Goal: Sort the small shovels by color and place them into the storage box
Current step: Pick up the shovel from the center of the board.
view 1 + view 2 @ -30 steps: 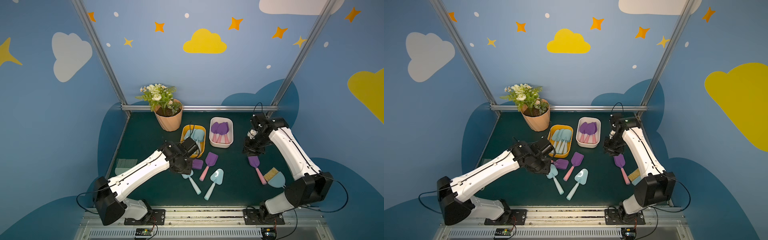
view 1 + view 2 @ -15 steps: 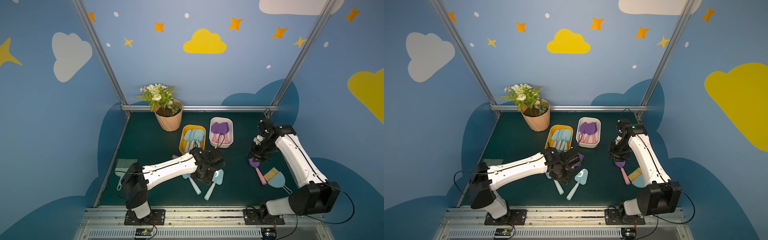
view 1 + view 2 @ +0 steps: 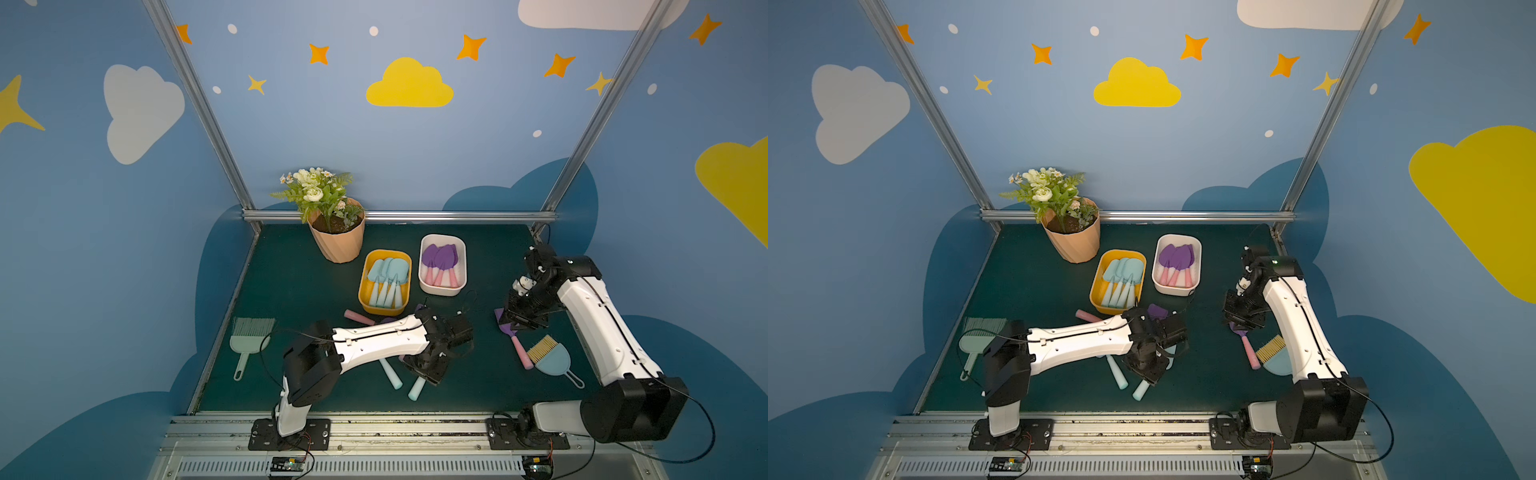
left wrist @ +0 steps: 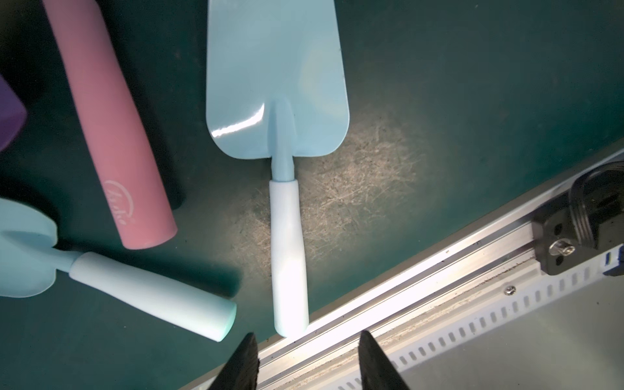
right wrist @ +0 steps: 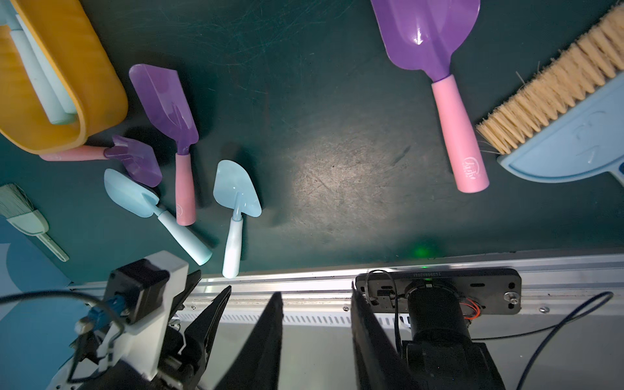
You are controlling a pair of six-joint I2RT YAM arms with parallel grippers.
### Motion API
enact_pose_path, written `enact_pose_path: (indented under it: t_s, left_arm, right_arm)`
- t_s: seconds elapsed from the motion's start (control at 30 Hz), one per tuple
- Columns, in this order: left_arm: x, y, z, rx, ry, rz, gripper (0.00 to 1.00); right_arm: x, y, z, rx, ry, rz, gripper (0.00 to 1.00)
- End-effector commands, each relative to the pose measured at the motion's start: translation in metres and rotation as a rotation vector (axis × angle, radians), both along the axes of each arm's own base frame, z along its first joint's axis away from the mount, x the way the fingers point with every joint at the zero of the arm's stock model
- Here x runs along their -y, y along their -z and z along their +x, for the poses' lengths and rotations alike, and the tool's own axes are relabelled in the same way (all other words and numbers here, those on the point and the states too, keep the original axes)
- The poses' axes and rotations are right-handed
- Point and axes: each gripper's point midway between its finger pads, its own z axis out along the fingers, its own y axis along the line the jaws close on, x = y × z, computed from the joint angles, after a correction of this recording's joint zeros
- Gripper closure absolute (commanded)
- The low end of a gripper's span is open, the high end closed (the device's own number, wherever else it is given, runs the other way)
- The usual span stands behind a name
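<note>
Shovels (image 5: pixel 184 141) lie loose on the dark green mat (image 3: pixel 291 291), four in a cluster and one apart. Nearest the left gripper (image 4: pixel 309 358) is a light blue shovel (image 4: pixel 280 101). Its long axis runs front to back, blade toward the back wall, and its pale handle end is at the front rail (image 4: pixel 439 280), just ahead of the gripper's parted, empty jaws. A second blue shovel (image 4: pixel 141 293) lies slanted beside it. The pink handle of a purple shovel (image 5: pixel 169 111) lies between their blades, pointing frontward. A crosswise purple shovel (image 5: pixel 135 158) has its pink handle along the front wall of the yellow box (image 3: pixel 380 309).

That box holds blue shovels and the white box (image 3: pixel 441 292) beside it holds purple ones. In both, blades point to the back wall and handles to the front.

Well to the right, a lone purple shovel (image 5: pixel 449 101) lies front to back, blade rearward, its handle just beside the tan bristles of the blue brush (image 5: pixel 557 135). The right gripper (image 5: pixel 315 324) covers part of its blade in both top views, jaws a little apart, gripping nothing.

A mint brush (image 3: pixel 249 336) lies at the left edge and a flower pot (image 3: pixel 338 245) stands at the back.
</note>
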Motion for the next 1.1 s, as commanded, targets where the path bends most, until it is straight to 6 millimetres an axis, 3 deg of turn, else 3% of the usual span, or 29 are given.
enact_pose_path:
  t_s: [0.0,0.43,1.07]
  left_arm:
    - [-0.006,0.013,-0.005,-0.031,0.024,0.039,0.61]
    - [-0.023,0.041,-0.015,-0.069,0.031,0.108,0.60]
    - [-0.024,0.062,-0.029,-0.110,0.043,0.125,0.61]
  right_arm:
    - [0.001,-0.003,-0.006,0.007,-0.010,0.009,0.65]
    - [0.002,0.000,-0.008,-0.002,-0.010,0.012,0.65]
    - [0.002,0.005,-0.012,-0.021,-0.002,0.012,0.64]
